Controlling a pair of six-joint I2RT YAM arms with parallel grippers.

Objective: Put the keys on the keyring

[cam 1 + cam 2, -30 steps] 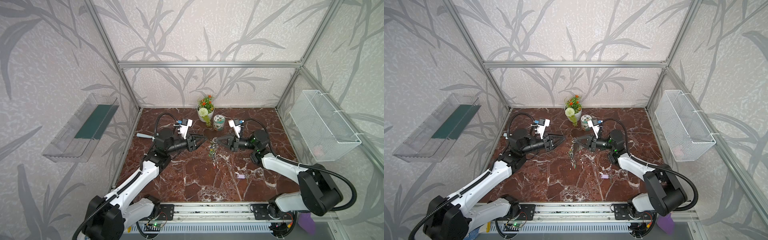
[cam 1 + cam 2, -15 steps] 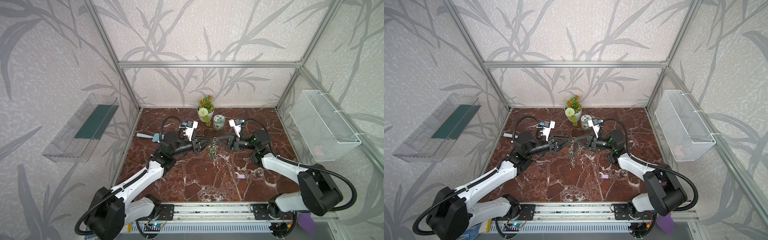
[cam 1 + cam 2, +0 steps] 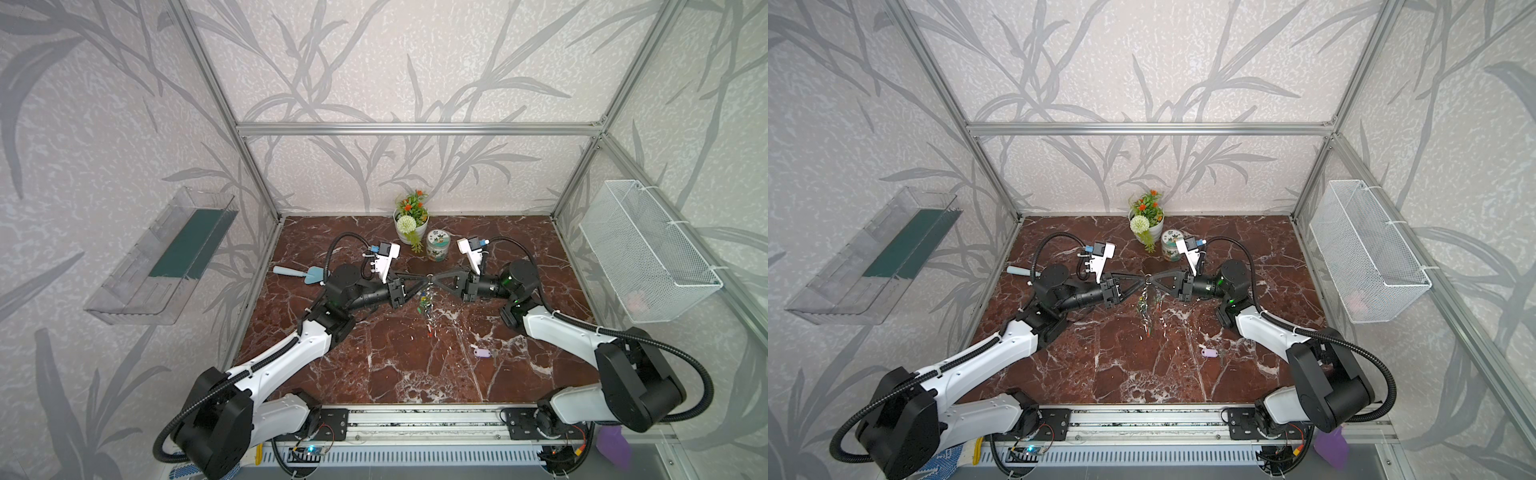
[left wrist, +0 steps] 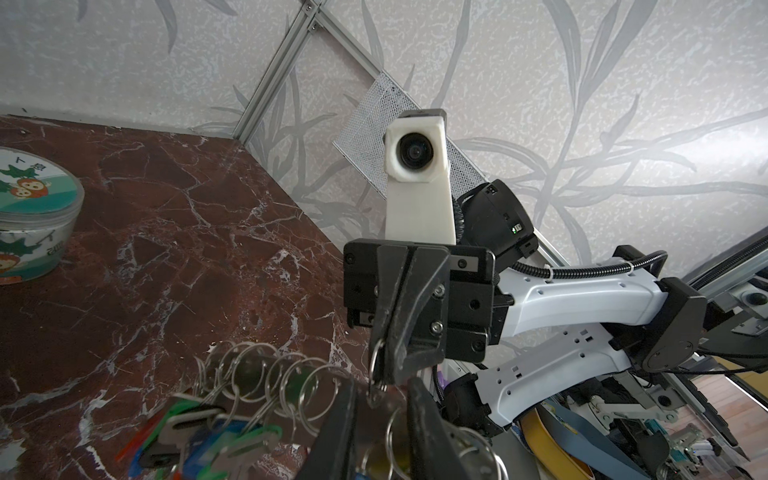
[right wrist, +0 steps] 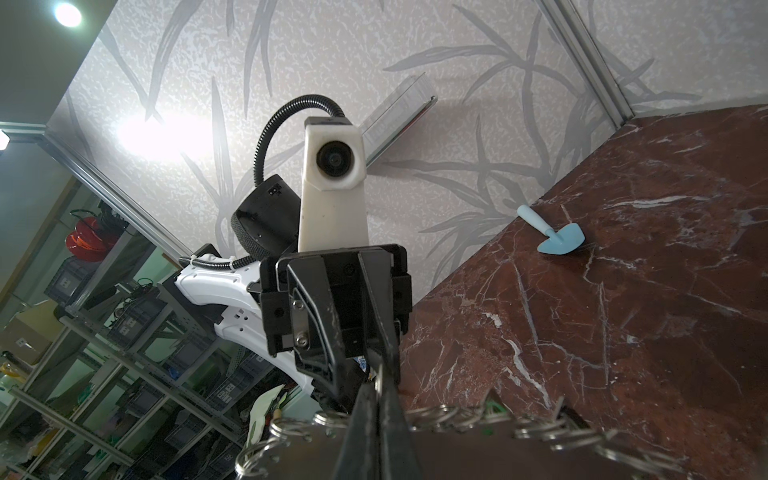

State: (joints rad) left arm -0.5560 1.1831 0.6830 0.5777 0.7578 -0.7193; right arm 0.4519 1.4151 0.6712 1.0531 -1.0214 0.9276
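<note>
Lilac plastic marks the keys [image 3: 481,352]: the tag lies flat and alone on your red-brown marble worktop [image 3: 374,374]. It is on the right arm's side, well apart from both grippers, and shows in both top views.

Above the middle of the worktop your left gripper [image 3: 423,284] and right gripper [image 3: 434,284] meet nose to nose. The right fingers [image 5: 357,436] are pressed together, pinching the wire of the keyring [image 3: 1145,303]. Its bunch of small rings, grey keys and coloured tags hangs from that pinch toward the marble. Whether the lowest tags touch the surface you cannot tell from above.

In the left wrist view your left fingers [image 4: 340,424] stand a little apart, one on each side of the ring wire, just beside the right fingers' tips. The gap between them is wider than the wire, and you cannot tell whether either pad touches it.

Behind the grippers a potted plant [image 3: 411,220] and a round tin [image 3: 437,245] stand side by side near the back wall. A pale blue trowel [image 3: 299,272] lies near the left arm.
</note>
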